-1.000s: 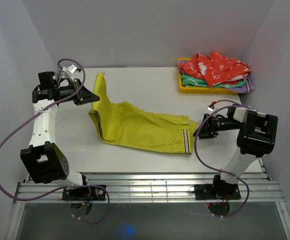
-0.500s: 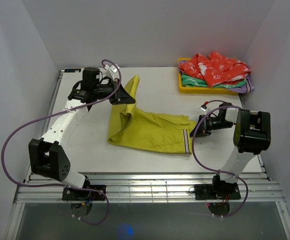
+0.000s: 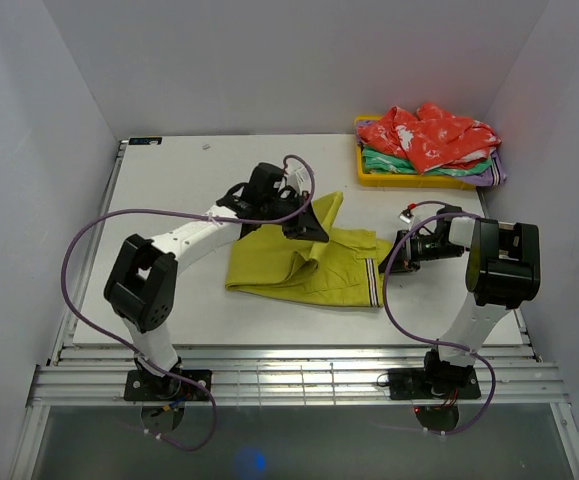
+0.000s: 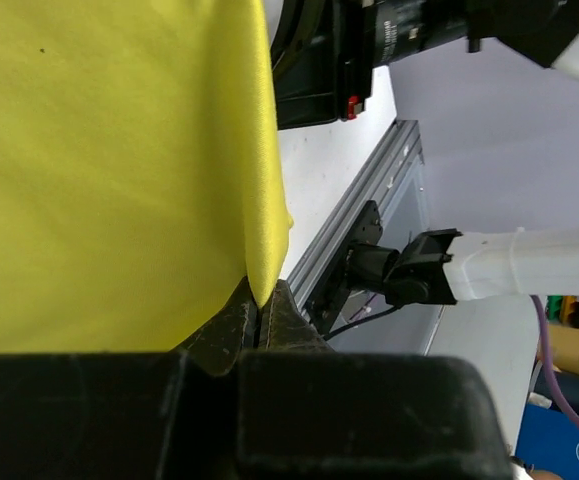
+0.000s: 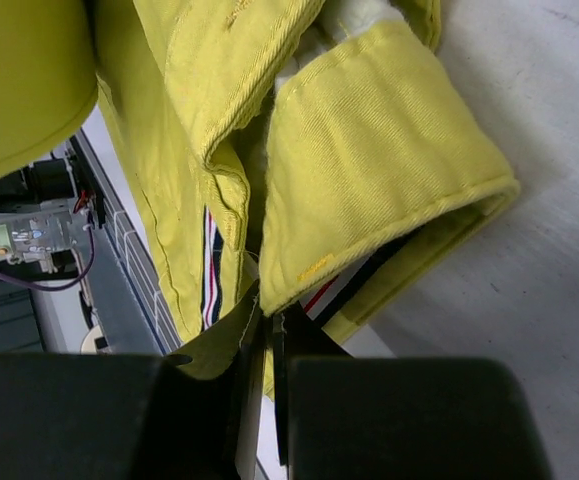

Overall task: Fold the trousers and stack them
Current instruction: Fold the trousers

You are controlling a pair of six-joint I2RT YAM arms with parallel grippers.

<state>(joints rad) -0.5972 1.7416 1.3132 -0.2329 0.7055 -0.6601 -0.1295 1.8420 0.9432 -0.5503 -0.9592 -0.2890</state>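
Observation:
The mustard yellow trousers (image 3: 299, 262) lie on the middle of the white table (image 3: 169, 200), waistband with its striped strip (image 3: 371, 283) to the right. My left gripper (image 3: 314, 228) is shut on the leg ends and holds them raised over the seat; in the left wrist view its jaws (image 4: 259, 312) pinch a hanging fold of yellow cloth (image 4: 109, 160). My right gripper (image 3: 394, 250) is shut on the waistband's upper corner; the right wrist view shows the jaws (image 5: 266, 318) pressed on the folded waistband edge (image 5: 369, 190).
A yellow bin (image 3: 389, 178) at the back right holds a red patterned garment (image 3: 424, 135) piled over green and purple cloth. Grey walls (image 3: 49, 80) close in the table on three sides. A metal rail (image 3: 289, 375) runs along the near edge.
My left gripper has carried the leg ends from the far left across to the right, doubling the legs over the seat. My right gripper has shut on the waistband corner.

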